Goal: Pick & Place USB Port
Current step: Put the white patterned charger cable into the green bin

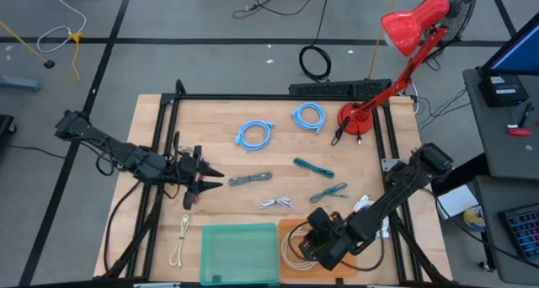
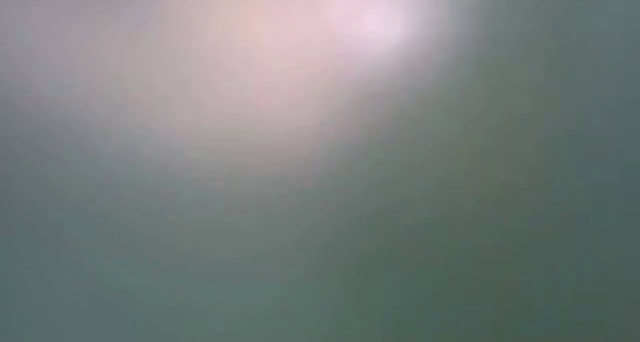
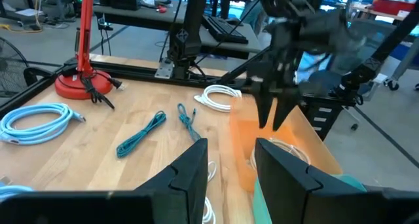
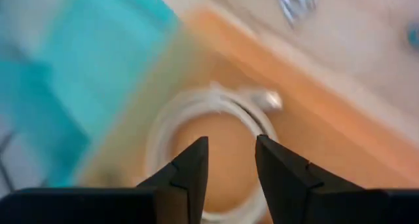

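Note:
A white coiled cable (image 4: 163, 116) lies flat on the floor of the orange tray (image 1: 286, 229) near the table's front edge. My right gripper (image 4: 230, 140) hangs open a little above the coil, pointing steeply down, with nothing between its fingers; it also shows in the high view (image 1: 310, 237) and in the left wrist view (image 3: 272, 122). My left gripper (image 1: 217, 177) waits open at the table's left, above the wood, pointing toward the right. The low view shows only a blur.
A teal bin (image 1: 240, 253) stands left of the orange tray. Loose on the wood lie two light-blue coils (image 1: 253, 134), teal cables (image 1: 313, 167), a grey cable (image 1: 250, 179), white cables (image 1: 276, 204) and a cream cable (image 1: 181, 240). A red lamp (image 1: 358, 118) stands at the far right.

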{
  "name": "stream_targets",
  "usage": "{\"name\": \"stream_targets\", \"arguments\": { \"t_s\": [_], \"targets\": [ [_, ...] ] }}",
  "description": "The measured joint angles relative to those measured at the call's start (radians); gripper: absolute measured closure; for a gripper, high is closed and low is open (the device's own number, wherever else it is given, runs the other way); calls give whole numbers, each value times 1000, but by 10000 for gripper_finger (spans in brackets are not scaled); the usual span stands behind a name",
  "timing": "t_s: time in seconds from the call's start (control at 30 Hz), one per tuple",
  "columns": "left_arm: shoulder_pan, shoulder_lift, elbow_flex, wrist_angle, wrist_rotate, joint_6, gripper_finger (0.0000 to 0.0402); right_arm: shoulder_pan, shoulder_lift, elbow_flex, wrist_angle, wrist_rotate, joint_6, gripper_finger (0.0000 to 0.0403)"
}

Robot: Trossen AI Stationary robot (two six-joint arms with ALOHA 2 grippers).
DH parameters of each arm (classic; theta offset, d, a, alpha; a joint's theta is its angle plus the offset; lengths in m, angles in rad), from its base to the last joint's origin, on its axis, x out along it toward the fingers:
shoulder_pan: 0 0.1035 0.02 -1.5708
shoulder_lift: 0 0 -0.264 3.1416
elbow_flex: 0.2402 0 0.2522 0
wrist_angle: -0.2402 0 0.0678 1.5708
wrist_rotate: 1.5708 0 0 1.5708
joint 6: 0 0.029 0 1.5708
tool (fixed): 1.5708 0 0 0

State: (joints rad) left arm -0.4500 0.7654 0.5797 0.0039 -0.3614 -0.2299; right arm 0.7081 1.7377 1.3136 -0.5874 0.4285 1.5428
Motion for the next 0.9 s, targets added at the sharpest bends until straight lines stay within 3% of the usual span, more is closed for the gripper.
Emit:
{"name": "stream_targets", "arguments": {
  "t_s": [0.27,0.5,0.7,0.9],
  "targets": [
    [0,0,0,1,0,16,273,6,-105,0,295,269,-506,282],
    [0,0,0,5,0,15,273,-26,-110,0,390,464,-858,282],
    [0,0,0,-36,-3,-40,273,-116,-101,-9,389,495,-1024,282],
    [0,4,0,-106,-7,-130,273,-243,-100,-116,402,454,-1034,282]
  ]
}}
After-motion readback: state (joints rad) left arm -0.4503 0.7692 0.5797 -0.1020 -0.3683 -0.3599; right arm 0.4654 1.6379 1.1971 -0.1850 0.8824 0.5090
